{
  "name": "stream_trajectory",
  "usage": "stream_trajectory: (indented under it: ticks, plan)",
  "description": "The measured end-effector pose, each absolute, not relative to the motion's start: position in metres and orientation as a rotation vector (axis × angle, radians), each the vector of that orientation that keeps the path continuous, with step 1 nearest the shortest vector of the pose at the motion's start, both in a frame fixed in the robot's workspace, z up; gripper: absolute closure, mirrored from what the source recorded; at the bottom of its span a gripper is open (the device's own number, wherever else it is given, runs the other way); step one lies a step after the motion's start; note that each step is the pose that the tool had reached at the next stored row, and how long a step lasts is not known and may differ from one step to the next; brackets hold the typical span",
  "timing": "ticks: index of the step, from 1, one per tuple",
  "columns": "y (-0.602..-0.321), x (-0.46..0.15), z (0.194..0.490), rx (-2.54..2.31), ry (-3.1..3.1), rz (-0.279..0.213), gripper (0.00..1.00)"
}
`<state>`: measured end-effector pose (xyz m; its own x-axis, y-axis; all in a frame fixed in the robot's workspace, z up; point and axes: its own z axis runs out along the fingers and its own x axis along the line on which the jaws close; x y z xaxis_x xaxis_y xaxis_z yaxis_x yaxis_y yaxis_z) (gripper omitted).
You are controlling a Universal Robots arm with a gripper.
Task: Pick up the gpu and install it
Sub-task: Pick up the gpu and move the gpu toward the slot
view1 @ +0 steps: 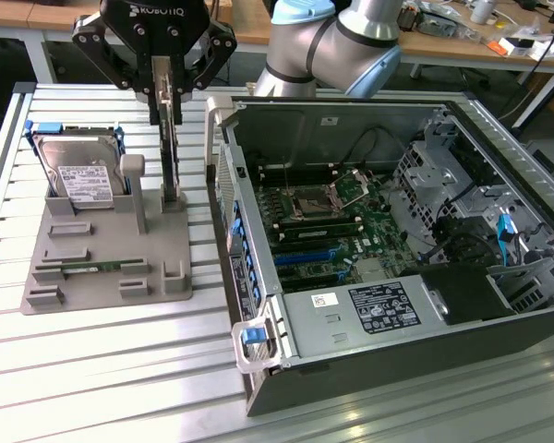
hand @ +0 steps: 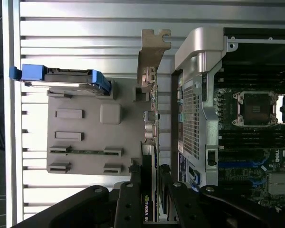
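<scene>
The gpu (view1: 171, 157) is a thin black card standing on edge in a slot of the grey fixture (view1: 111, 245), just beside the open computer case (view1: 258, 305). My gripper (view1: 169, 111) comes down on it from above, a finger on each flat side, shut on the card's upper edge. The card's lower end still sits at the fixture's slot. In the wrist view the gpu (hand: 150, 123) runs edge-on between my fingers (hand: 133, 197), its silver-beige bracket (hand: 154, 52) at the far end. The motherboard (view1: 337, 226) lies open inside the case, with blue expansion slots (view1: 305, 257).
The fixture also holds a silver hard drive with blue rails (view1: 78, 175) and a green memory stick (view1: 90, 268). The case's side wall (hand: 192, 118) rises close beside the card. The slatted metal table (view1: 92, 369) stretches around them. Benches with clutter stand behind.
</scene>
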<state>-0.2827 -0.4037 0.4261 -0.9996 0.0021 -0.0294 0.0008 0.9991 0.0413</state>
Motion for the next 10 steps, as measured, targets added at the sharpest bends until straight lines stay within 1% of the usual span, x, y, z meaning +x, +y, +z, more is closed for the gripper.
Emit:
stream_trajectory:
  ticks: [10]
  plan:
    - [-0.404, -0.283, 0.442, 0.002, 3.111, 0.066, 0.73]
